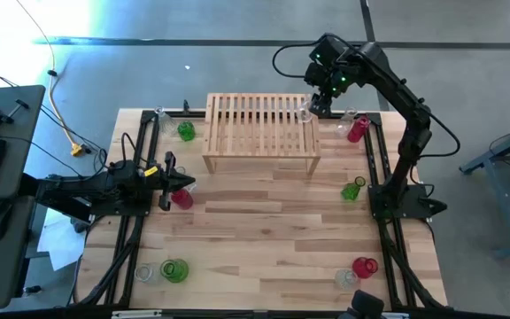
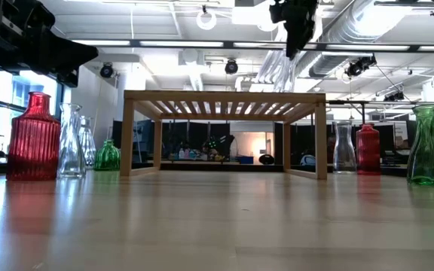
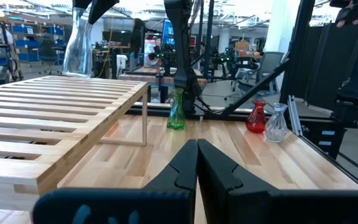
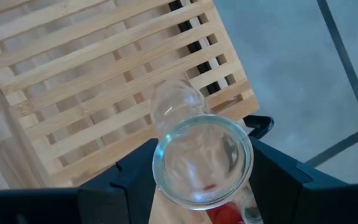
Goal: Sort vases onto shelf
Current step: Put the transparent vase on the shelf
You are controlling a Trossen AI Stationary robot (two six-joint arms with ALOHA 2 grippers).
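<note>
the clear vase (image 4: 202, 160) fills the right wrist view, its round mouth between the right gripper (image 4: 197, 168) fingers, which sit spread at either side of the rim; whether they grip it or have just let go i cannot tell. it stands upright on the far right corner of the shelf (image 1: 261, 133), so i judge this the first vase placed, or nearly so

the shelf top is otherwise bare. everything else waits on the table (image 1: 264, 239): a green vase (image 1: 186, 131) and a clear one beside the shelf's left end, a red vase (image 1: 358, 129) just off its right end, a green one (image 1: 352, 190) further forward, and mixed pairs at both near corners

the left gripper (image 1: 168, 181) is clenched empty, resting near a red vase (image 1: 181, 198)

no readable labels or writing anywhere
</note>
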